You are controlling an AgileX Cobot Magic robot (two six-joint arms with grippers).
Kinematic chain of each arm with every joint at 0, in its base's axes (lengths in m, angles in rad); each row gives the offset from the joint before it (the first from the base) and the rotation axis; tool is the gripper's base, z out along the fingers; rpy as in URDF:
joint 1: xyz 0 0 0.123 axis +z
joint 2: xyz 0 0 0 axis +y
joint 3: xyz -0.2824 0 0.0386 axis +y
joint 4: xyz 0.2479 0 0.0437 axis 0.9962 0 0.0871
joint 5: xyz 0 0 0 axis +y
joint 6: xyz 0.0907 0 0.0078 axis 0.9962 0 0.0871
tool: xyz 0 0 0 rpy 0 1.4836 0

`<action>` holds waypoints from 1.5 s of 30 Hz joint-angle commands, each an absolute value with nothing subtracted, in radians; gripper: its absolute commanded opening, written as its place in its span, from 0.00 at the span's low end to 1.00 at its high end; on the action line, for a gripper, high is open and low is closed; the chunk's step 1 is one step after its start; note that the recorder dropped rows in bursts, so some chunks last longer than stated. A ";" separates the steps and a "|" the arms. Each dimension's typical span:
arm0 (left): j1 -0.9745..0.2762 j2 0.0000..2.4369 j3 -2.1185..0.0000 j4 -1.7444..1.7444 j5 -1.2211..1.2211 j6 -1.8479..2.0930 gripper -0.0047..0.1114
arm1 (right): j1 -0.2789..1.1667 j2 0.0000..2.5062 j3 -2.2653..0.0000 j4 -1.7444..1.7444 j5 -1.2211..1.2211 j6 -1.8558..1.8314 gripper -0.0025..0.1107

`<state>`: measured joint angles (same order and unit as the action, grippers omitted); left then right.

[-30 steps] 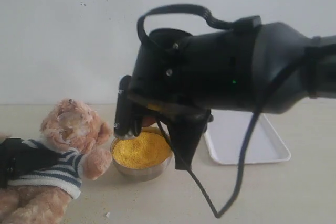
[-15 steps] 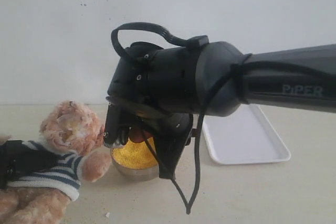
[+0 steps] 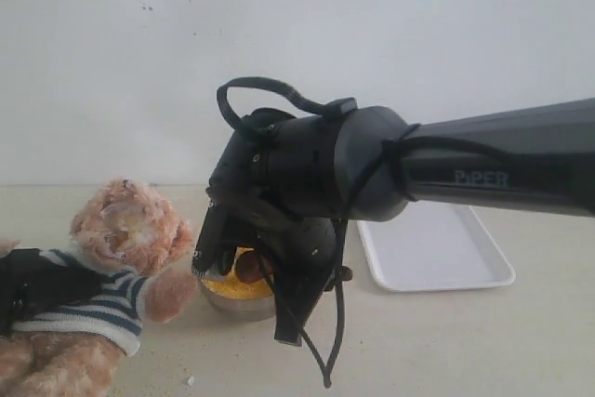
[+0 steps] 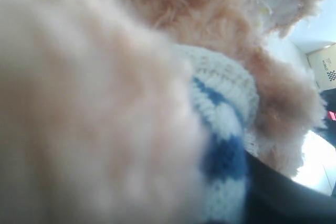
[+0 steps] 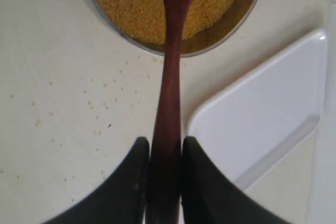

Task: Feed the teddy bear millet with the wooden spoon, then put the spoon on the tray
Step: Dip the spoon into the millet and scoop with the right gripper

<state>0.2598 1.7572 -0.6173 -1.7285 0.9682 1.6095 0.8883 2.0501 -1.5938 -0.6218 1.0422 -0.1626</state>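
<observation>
The teddy bear [image 3: 125,230] leans at the left in its striped shirt, its fur filling the left wrist view [image 4: 105,103]. My left gripper [image 3: 28,287] is a black shape clamped across its torso. My right gripper [image 3: 232,253] [image 5: 165,150] hangs over the metal bowl [image 3: 237,307] [image 5: 233,27], shut on the handle of the wooden spoon [image 5: 170,77]. The spoon's oval end [image 3: 249,267] hangs just above the yellow millet [image 3: 226,287] [image 5: 126,3]. The white tray [image 3: 437,250] [image 5: 262,114] lies just right of the bowl.
Loose millet grains [image 5: 94,103] are scattered on the beige table [image 3: 465,350] beside the bowl. A white wall stands behind. My right arm and its dangling cable [image 3: 330,360] hide most of the bowl in the exterior view.
My right arm has swung its wrist round and sunk lower over the bowl, carrying the spoon's end down toward the millet. The bear and left gripper have stayed put.
</observation>
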 commanded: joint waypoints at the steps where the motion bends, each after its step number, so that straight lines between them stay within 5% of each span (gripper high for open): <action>1: 0.259 1.753 -0.622 -1.744 0.982 1.616 0.07 | 0.887 2.071 -1.598 -0.619 1.044 -0.128 0.02; 37: 0.259 1.753 -0.622 -1.744 0.994 1.581 0.07 | 0.885 2.040 -1.598 -0.613 1.066 0.084 0.02; 45: 0.259 1.753 -0.622 -1.729 1.058 1.445 0.07 | 0.796 1.981 -1.598 -0.391 1.073 -0.006 0.02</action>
